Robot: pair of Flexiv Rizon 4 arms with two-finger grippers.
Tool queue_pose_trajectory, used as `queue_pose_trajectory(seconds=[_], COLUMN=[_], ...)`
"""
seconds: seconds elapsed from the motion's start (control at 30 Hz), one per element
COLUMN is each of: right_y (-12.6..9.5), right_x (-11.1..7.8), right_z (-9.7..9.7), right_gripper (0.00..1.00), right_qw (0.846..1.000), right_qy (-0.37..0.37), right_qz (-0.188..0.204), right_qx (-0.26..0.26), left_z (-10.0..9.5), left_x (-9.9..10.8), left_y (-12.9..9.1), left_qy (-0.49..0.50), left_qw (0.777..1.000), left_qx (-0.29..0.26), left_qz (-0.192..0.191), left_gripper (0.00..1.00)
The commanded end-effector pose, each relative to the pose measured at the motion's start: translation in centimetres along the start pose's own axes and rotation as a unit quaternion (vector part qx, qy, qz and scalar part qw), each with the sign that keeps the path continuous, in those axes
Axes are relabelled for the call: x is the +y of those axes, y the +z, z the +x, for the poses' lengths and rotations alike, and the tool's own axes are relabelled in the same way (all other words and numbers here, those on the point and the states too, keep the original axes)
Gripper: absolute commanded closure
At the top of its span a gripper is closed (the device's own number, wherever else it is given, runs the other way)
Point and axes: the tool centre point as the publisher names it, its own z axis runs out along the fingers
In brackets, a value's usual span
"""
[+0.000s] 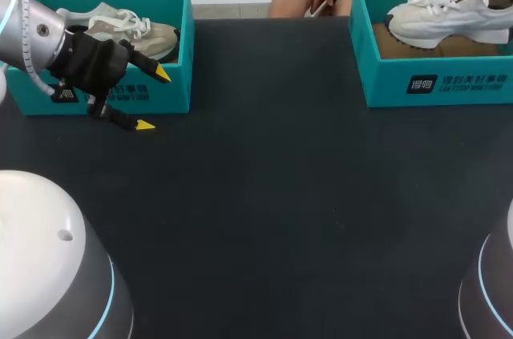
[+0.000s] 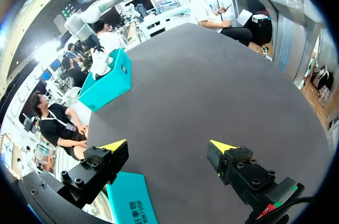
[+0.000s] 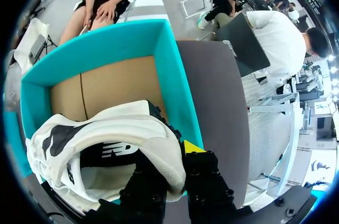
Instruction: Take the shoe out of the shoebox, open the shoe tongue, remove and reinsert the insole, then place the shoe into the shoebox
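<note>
Bench [image 1: 280, 195]: dark, matte top that carries both boxes, which stand well apart at its far corners.
Right shoebox [image 1: 437, 82]: teal and open-topped, at the far right corner. The right wrist view shows its teal walls [image 3: 169, 75] and a brown cardboard floor [image 3: 116, 86].
Left shoebox [image 1: 172, 94]: teal and open-topped, at the far left corner. A strip of its wall [image 2: 130, 203] shows under the fingers in the left wrist view.
Left arm [image 1: 32, 30]: comes in from the left edge, across the front of the left shoebox.
White shoe [image 1: 445, 14]: within the right shoebox's walls, lengthwise, toe toward the bench's middle and heel toward the right edge. Its heel is lifted off the cardboard. The heel and collar [image 3: 106, 139] lie nearest the right wrist camera.
Beige shoe [image 1: 132, 30]: lies inside the left shoebox, white laces up, untouched.
Left gripper [image 1: 154, 98]: fingers spread wide with nothing between them. One yellow tip is level with the box's front wall and the other is over the bench just before it. In its own wrist view [image 2: 169, 144] only bare bench lies ahead.
Right gripper [image 3: 175, 163]: clamped on the heel of the white shoe. One finger is outside the heel with its yellow tip showing, and the other is inside the shoe's collar.
</note>
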Motion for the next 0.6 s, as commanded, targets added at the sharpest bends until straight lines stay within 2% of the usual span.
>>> queue_pose_trajectory(seconds=[0.03,0.6], right_y=[0.4,1.9], right_x=[-0.1,-1.9], right_z=[0.2,-0.5], right_gripper=[1.0,1.0], right_qw=[1.0,1.0], right_qy=[0.002,0.0], right_qz=[-0.004,0.005], right_qx=[-0.004,-0.018], left_z=[0.0,0.0], left_x=[-0.1,-0.1], left_y=[0.0,0.0], left_qy=[0.0,0.0], left_qw=[1.0,1.0], left_qx=[0.0,0.0], left_qz=[-0.001,-0.001], left_gripper=[0.0,0.0])
